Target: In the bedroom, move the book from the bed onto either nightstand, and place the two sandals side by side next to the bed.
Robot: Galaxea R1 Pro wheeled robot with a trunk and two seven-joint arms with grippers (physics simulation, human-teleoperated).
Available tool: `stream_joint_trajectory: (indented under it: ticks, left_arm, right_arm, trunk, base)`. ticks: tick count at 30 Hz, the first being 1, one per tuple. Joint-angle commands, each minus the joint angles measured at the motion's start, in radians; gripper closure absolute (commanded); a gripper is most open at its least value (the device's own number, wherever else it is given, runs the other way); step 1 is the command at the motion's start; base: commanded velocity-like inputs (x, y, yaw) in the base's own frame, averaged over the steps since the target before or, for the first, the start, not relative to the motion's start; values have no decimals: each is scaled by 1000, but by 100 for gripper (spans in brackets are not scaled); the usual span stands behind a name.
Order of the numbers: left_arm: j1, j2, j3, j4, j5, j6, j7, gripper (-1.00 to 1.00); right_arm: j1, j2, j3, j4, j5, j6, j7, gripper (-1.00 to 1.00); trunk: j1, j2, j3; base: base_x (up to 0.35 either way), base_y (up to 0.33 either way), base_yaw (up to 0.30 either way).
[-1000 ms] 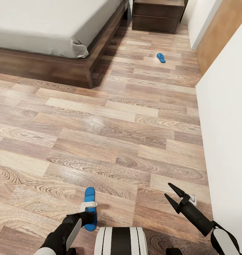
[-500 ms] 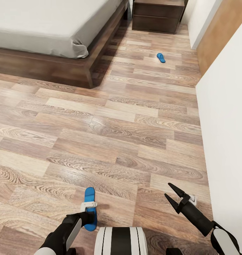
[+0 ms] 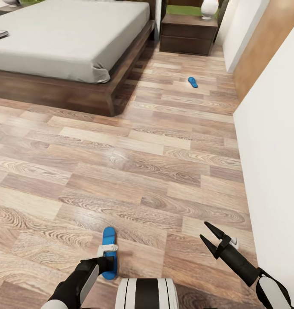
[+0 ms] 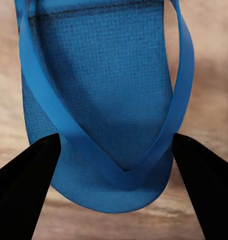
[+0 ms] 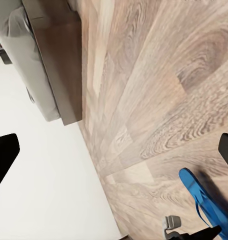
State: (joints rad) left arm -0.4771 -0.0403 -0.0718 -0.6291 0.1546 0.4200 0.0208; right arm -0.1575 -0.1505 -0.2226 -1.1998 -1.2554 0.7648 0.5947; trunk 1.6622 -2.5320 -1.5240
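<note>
A: What do we see of the sandals? 
B: We count two, both bright blue flat flip-flops with thin thong straps. The near sandal point(image 3: 109, 252) is held in our left gripper above the wood-plank floor point(image 3: 155, 163) just ahead of our base, toe end towards us, with a pale part of the gripper across its middle. The far sandal point(image 3: 192, 82) lies well apart from it, on the floor between the bed point(image 3: 69, 47) and the white wall point(image 3: 271, 141), near the nightstand point(image 3: 188, 33).

A: And our left gripper point(image 4: 114, 150)?
B: It grips the near sandal with its fingers closed on its sides, one black tip on each side of the toe end. We hold the near sandal in it. From the wrist camera the woven sole and the two straps meeting at the toe post show plainly.

A: The right gripper point(image 3: 209, 240)?
B: Its two black fingers are parted in a V, empty, over bare floor near the wall.

A: The book point(image 3: 0, 34)?
B: One book, lying on the grey mattress at the far left edge of the head view.

A: What differs from half a second ago?
B: Our head view has tilted up: we now see more of the bed, the book, and a white vase point(image 3: 209, 7) on the nightstand. The sandals themselves have not moved
</note>
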Motion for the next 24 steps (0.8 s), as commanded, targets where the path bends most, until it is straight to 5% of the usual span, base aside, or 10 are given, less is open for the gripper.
stream_joint_trajectory:
  ticks: [1, 21, 24]
  left_arm:
    - [0, 0, -2, -1, 8, 5, 2, 100]
    - [0, 4, 2, -2, 11, 7, -10, 100]
    - [0, 11, 4, -5, 36, 8, -67, 100]
  right_arm:
    - [0, 0, -1, 0, -2, 6, 1, -100]
    - [0, -1, -6, 0, -2, 5, 1, -100]
    - [0, -41, -11, -5, 4, 5, -1, -100]
  trunk:
    - [-1, 0, 3]
    - [-10, 5, 81]
    - [-11, 5, 92]
  base:
    - [0, 0, 0]
    - [0, 0, 0]
    - [0, 0, 0]
